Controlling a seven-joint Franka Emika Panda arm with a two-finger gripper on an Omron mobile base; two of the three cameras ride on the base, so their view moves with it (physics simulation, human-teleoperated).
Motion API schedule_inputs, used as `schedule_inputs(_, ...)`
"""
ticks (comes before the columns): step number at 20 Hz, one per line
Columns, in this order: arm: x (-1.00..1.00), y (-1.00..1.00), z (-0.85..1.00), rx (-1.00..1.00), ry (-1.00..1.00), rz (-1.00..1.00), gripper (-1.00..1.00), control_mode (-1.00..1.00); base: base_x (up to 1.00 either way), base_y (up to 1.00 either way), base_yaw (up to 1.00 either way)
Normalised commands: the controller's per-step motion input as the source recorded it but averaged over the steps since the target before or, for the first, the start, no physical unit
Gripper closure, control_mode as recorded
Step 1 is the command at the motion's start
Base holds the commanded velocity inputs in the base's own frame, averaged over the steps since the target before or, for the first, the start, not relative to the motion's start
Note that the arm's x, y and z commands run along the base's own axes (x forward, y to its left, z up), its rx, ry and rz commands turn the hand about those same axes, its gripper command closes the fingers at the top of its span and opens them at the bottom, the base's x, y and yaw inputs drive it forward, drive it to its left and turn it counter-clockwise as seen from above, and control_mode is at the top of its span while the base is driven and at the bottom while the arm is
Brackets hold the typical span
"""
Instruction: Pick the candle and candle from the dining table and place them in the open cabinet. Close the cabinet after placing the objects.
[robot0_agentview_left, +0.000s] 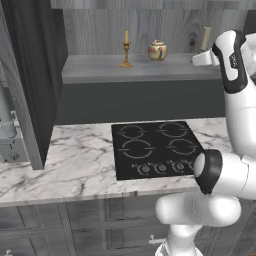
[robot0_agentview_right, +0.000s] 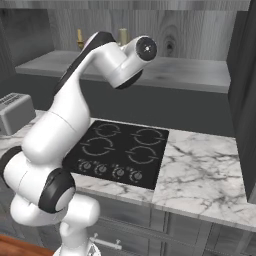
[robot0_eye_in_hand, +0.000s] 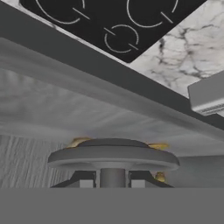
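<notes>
Pale-olive stubby candle (robot0_agentview_left: 205, 38) on grey metal base, gripped by end effector (robot0_eye_in_hand: 112, 181)
Held at cabinet shelf (robot0_agentview_left: 100, 70) far right for placing; yellow taper in gold candlestick (robot0_agentview_left: 126, 49) already left.

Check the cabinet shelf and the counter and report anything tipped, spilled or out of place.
Nothing stands out. On the cabinet shelf the yellow taper candle stands upright in its gold stick beside the lidded jar. The gripper holds the olive candle upright over the shelf. The marble counter shows no spill.
</notes>
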Motion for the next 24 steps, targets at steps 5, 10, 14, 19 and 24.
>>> schedule_inputs(5,0.37,0.00,-0.01,0.00,0.09,0.00,1.00,-1.00,0.00,0.00,0.00)
schedule_inputs(10,0.32,0.00,-0.11,0.02,0.04,0.00,1.00,-1.00,0.00,0.00,0.00)
schedule_inputs(14,0.29,0.00,-0.20,0.03,0.00,0.00,1.00,-1.00,0.00,0.00,0.00)
schedule_inputs(19,0.19,0.00,-0.23,0.01,0.00,0.00,1.00,-1.00,0.00,0.00,0.00)
schedule_inputs(24,0.14,0.00,-0.22,0.00,0.00,0.00,1.00,-1.00,0.00,0.00,0.00)
